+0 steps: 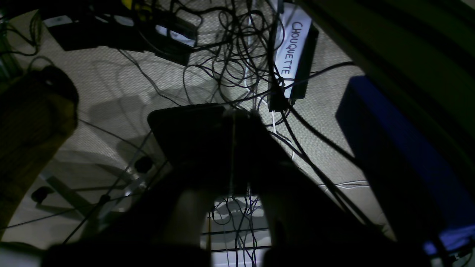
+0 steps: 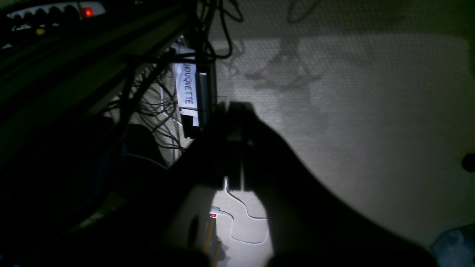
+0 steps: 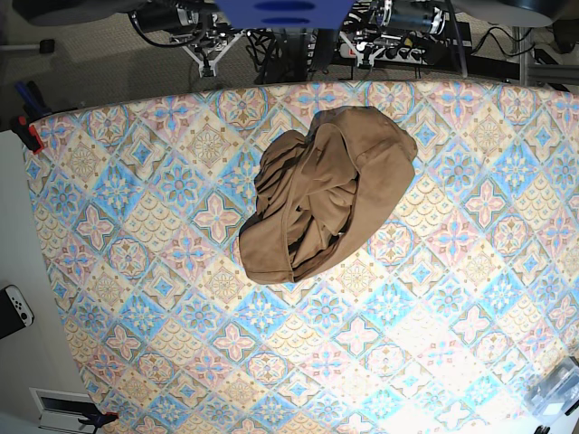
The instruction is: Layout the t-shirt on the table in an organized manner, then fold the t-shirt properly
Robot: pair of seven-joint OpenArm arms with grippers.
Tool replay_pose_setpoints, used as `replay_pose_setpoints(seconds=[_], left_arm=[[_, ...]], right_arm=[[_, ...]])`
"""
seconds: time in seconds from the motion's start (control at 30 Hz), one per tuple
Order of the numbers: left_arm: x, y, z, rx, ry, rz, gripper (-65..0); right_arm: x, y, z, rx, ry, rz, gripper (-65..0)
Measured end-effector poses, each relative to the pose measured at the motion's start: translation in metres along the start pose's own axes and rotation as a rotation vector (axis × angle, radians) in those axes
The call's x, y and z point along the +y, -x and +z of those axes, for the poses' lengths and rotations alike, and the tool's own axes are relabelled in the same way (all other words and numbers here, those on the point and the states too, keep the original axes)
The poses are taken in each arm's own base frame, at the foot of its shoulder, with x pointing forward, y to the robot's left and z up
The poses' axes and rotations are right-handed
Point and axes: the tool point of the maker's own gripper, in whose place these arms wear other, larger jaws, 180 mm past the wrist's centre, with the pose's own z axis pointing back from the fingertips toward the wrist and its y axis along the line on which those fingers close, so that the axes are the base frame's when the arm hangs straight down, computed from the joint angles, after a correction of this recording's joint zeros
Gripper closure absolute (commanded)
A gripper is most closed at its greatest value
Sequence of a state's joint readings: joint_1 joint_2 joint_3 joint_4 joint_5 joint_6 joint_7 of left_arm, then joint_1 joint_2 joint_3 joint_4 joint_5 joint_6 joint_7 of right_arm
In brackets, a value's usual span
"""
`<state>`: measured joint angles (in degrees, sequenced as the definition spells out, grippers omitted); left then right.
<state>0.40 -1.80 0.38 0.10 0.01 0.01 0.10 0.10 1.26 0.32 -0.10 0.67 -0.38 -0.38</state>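
Nothing's begun: the tan t-shirt (image 3: 327, 193) lies crumpled on the counter (image 3: 136, 271), toward its far edge. Both end effectors, left (image 1: 232, 148) and right (image 2: 237, 137), hang closed and empty beyond that edge. Next, spreading it flat.

Both wrist views are very dark. The left gripper (image 1: 232, 148) and right gripper (image 2: 237, 148) show only as black silhouettes, fingertips indistinct. The crumpled t-shirt (image 3: 326, 194) hides its own sleeves and collar in folds. The table (image 3: 163, 271) runs past the base view's right and bottom edges. A label (image 2: 185, 89) reads, perhaps, "OUQUETTE", partly covered.
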Motion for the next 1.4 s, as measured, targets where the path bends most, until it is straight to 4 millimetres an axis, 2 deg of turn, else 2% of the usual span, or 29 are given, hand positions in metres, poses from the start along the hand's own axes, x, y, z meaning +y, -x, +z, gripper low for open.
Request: replay_pose_setpoints(seconds=[0.1,0.13,0.23,0.33,0.37,0.4,0.47,0.5,0.57,0.63,0.7,0.73,0.87,0.93,1.0,1.07,1.13,1.2,1.3,1.4], left_arm=[[0.003,0.007,0.000,0.010,-0.005,0.001,0.0],[0.010,0.010,0.000,0.014,-0.014,0.001,0.0],[0.015,0.013,0.000,0.019,-0.023,0.003,0.0],[0.016,0.008,0.000,-0.045,-0.024,0.001,0.0],[0.023,0.003,0.000,-0.087,-0.034,-0.003,0.0],[0.024,0.001,0.001,-0.131,-0.034,-0.019,0.0],[0.026,0.009,0.003,-0.183,-0.033,-0.081,0.0],[0.026,0.017,0.005,-0.224,-0.030,-0.090,0.0],[0.038,0.036,0.012,-0.299,-0.040,-0.118,0.0],[0.038,0.051,0.022,-0.388,-0.033,-0.123,0.0],[0.037,0.060,0.032,-0.466,-0.026,-0.118,0.0],[0.036,0.060,0.036,-0.501,-0.023,-0.120,0.0],[0.032,0.032,0.059,-0.715,-0.014,-0.115,0.0],[0.034,0.026,0.068,-0.782,-0.030,-0.084,0.0],[0.038,0.040,0.062,-0.720,-0.045,-0.060,0.0],[0.043,0.045,0.064,-0.722,-0.066,-0.031,0.0],[0.043,0.038,0.066,-0.746,-0.067,-0.026,0.0],[0.042,0.021,0.070,-0.802,-0.064,-0.026,0.0],[0.038,-0.005,0.087,-0.920,-0.055,-0.024,0.0],[0.032,-0.001,0.107,-0.991,-0.042,-0.022,0.0]], right_arm=[[0.000,0.000,0.000,0.000,0.001,0.000,0.0],[-0.003,0.001,0.000,0.002,0.004,0.000,0.0],[-0.017,0.001,0.001,0.002,0.021,0.001,0.0],[-0.031,-0.003,0.003,-0.054,0.054,-0.045,0.0],[-0.034,-0.003,0.005,-0.090,0.061,-0.067,0.0],[-0.035,0.001,0.007,-0.131,0.063,-0.103,0.0],[-0.038,0.022,0.011,-0.152,0.076,-0.131,0.0],[-0.039,0.037,0.015,-0.164,0.085,-0.154,0.0],[-0.044,0.061,0.024,-0.191,0.110,-0.181,0.0],[-0.053,0.070,0.034,-0.260,0.144,-0.206,0.0],[-0.060,0.066,0.041,-0.332,0.176,-0.223,0.0],[-0.063,0.062,0.044,-0.368,0.188,-0.231,0.0],[-0.069,0.037,0.057,-0.525,0.214,-0.236,0.0],[-0.071,0.039,0.064,-0.568,0.227,-0.231,0.0],[-0.074,0.046,0.072,-0.601,0.244,-0.235,0.0],[-0.078,0.049,0.084,-0.662,0.270,-0.238,0.0],[-0.084,0.048,0.096,-0.725,0.303,-0.249,0.0],[-0.090,0.042,0.110,-0.810,0.338,-0.255,0.0],[-0.092,0.050,0.113,-0.806,0.353,-0.265,0.0],[-0.094,0.060,0.115,-0.791,0.367,-0.273,0.0]])
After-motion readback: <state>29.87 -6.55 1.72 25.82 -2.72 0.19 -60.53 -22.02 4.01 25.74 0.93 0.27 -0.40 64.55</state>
